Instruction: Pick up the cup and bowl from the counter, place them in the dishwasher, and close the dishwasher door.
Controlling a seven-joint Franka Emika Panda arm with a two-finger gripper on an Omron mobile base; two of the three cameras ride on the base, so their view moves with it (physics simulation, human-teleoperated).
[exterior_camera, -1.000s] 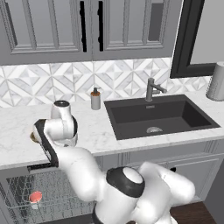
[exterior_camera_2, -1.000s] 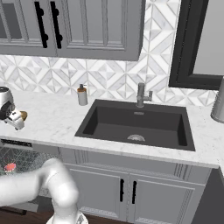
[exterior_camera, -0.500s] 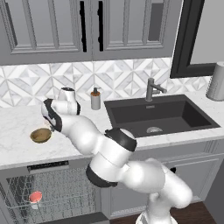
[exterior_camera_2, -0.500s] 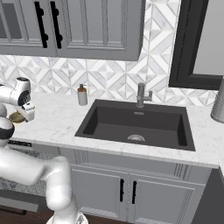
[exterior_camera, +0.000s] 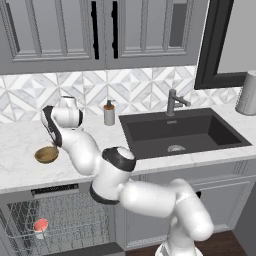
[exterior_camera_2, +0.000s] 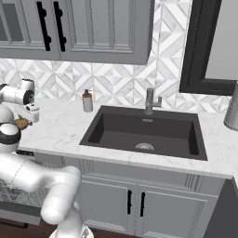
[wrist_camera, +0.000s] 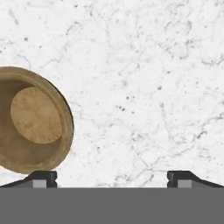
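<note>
Marble, white with faint grey veins and dark specks, makes up the counter (wrist_camera: 144,87) under the hand, and on it rests the bowl (wrist_camera: 30,120), a shallow round dish of brown wood-like stuff with a flat golden disc at its bottom; it lies to one side of the claw (wrist_camera: 112,177), whose two small dark tips stand wide apart with nothing between them, one tip close beside the bowl's rim. From the left base camera the bowl (exterior_camera: 46,154) sits near the counter's front edge, just below the arm's white rounded wrist. Beneath the counter the dishwasher (exterior_camera: 55,220) stands open, its grey wire rack showing, and the cup (exterior_camera: 41,227), white outside with a red-pink inside, sits upright in that rack. A grey soap dispenser (exterior_camera: 109,114) stands beside the dark rectangular sink (exterior_camera: 180,132)
</note>
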